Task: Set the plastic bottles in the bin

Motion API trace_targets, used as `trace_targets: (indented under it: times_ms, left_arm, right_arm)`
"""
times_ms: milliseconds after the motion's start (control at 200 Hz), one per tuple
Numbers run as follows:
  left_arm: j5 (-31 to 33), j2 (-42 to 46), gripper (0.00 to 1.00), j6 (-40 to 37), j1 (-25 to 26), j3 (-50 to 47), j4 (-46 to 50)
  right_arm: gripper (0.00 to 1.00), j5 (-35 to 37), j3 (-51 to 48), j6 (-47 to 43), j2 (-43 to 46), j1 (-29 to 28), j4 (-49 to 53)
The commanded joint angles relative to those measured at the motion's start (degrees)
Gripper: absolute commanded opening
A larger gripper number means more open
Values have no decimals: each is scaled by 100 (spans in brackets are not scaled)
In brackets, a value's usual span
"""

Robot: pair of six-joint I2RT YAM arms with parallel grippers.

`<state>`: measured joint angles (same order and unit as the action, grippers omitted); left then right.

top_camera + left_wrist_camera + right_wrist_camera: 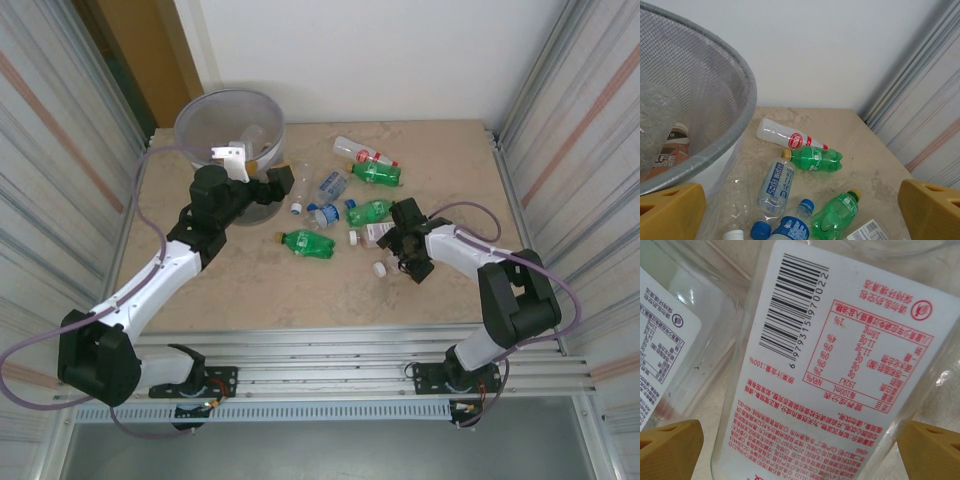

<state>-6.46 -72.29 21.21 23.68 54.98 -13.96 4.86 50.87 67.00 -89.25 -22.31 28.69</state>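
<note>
While the left gripper (285,182) hangs empty with its yellow fingers (670,212) spread wide, the bin (196,118) stands close on its left, a brownish bottle (671,152) lying inside. Ahead of and below this gripper the plastic bottles (776,185) lie scattered on the table (300,290), two green ones (815,159) among them. Off to its right, the right gripper (398,240) is lowered with jaws equally wide, straddling a white-labelled clear bottle (840,365); whether the pads (932,447) touch it cannot be told.
</note>
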Motion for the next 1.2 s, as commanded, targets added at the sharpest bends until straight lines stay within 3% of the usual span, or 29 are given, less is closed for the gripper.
trace_targets:
  times_ms: [0,847,1197]
  left_arm:
    - [-31,87,99,94,-64,-110,-63]
    - [-110,-9,99,322,-153,-153,-195]
    - [-188,-64,99,383,-203,-95,-191]
  right_arm:
    - [98,111,-77,-196,-63,-69,144]
    - [91,139,1,-943,-498,-99,245]
    - [73,63,102,-1066,-627,-99,217]
